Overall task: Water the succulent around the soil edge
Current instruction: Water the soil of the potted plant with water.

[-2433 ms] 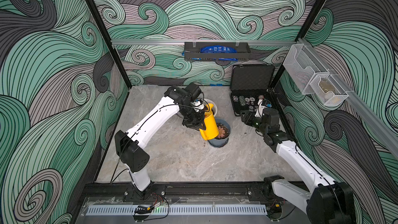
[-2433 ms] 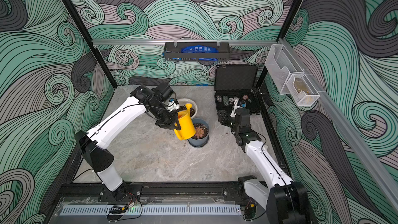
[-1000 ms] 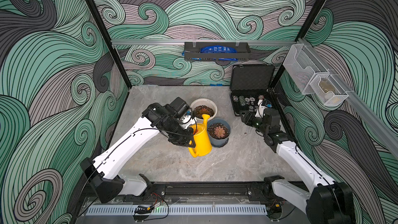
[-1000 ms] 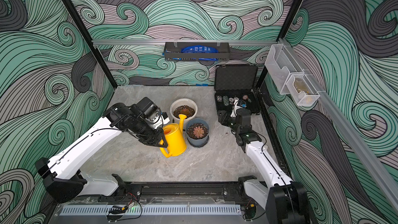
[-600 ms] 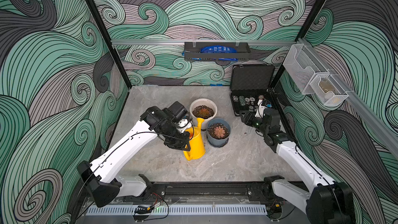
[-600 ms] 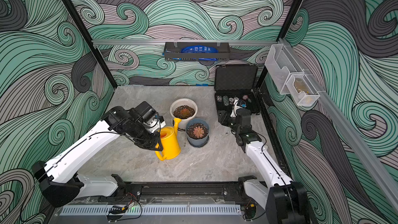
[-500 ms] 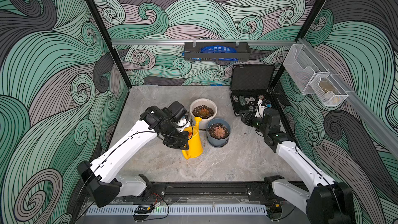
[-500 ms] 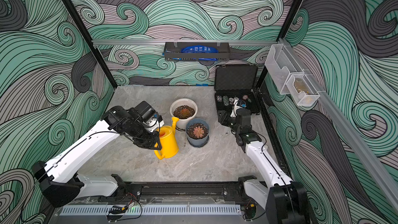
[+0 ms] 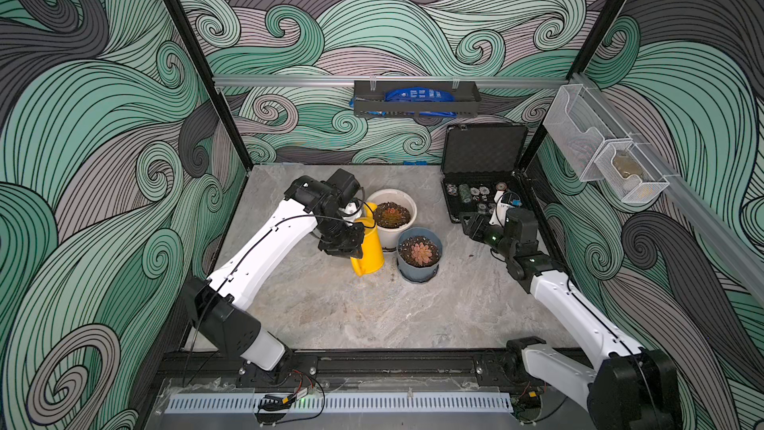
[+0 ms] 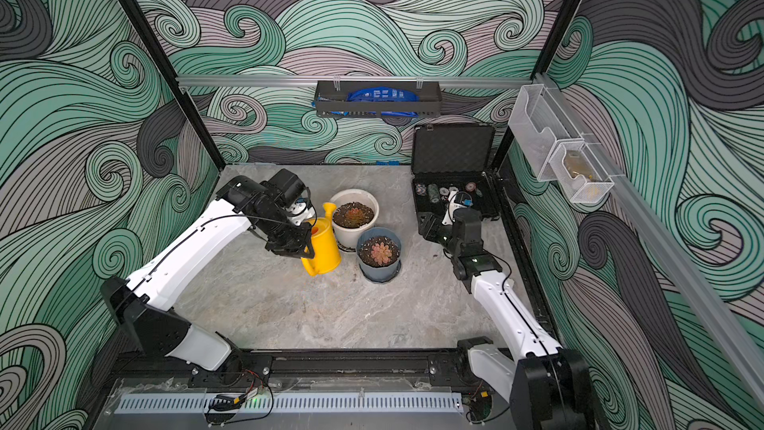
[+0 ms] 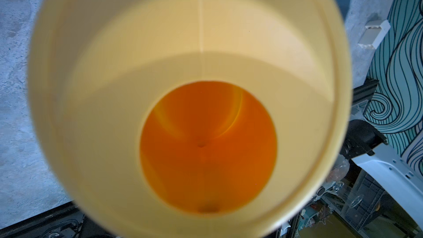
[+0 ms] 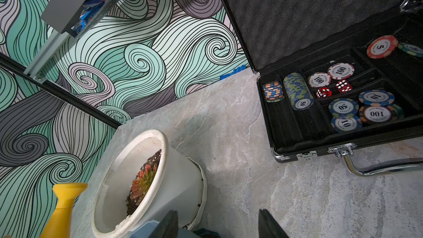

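Left end effector (image 9: pixel 349 241) clamped on yellow watering can (image 9: pixel 369 251), succulent (image 9: pixel 419 251) just beside, right end effector (image 12: pixel 217 224) half-open, empty

Two potted succulents (image 9: pixel 419 252) (image 9: pixel 390 215), one yellow watering can (image 9: pixel 369 251), one chip case (image 9: pixel 479 184), two red dice (image 12: pixel 323 92) (image 12: pixel 343 86).

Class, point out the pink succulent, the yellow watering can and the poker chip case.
pink succulent (image 9: pixel 419 251), top view, rosette centre
yellow watering can (image 10: pixel 326 251), top view, body side
poker chip case (image 12: pixel 309 19), right wrist view, lid foam
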